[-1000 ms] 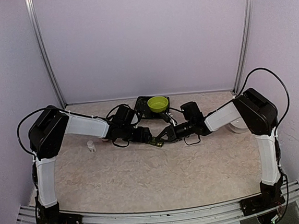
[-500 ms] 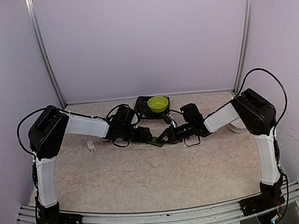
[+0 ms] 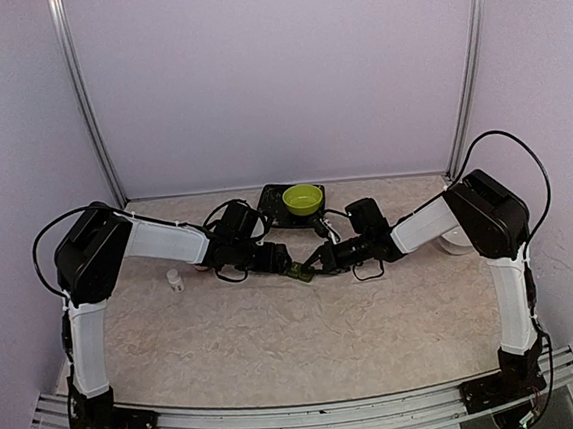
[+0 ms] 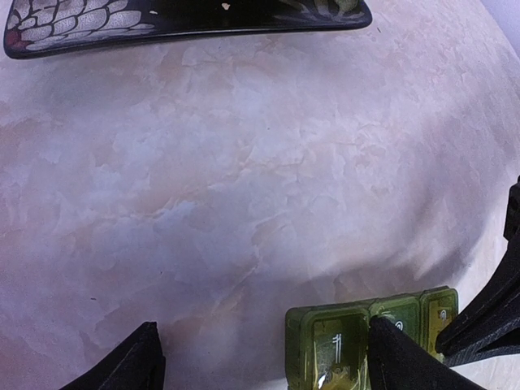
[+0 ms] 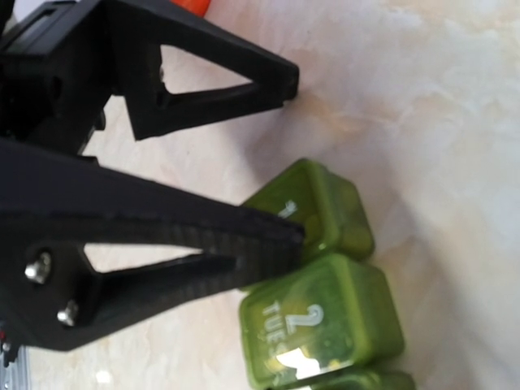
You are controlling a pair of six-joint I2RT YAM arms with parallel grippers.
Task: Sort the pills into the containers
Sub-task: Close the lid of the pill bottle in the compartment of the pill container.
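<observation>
Over the counter point(image 4: 244, 162), left claw point(image 4: 262, 329) spread wide at the green pill boxes point(image 4: 337, 345); right claw point(image 5: 286, 236), fingers apart, pointing at them.

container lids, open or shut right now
Shut, as far as shown: printed lids lie flat on the containers in the right wrist view, none raised.

The containers point(image 5: 325, 317) are translucent olive green with white lettering, and one lid reads TUE 2. The table point(image 3: 278, 346) is beige with pale marbled veining. The bowl point(image 3: 303, 199) is lime green and sits on a black tray point(image 4: 187, 16) patterned with white veined wings. My fingers point(image 5: 162, 236) are matte black, and the small bottle point(image 3: 175, 279) is white.
</observation>
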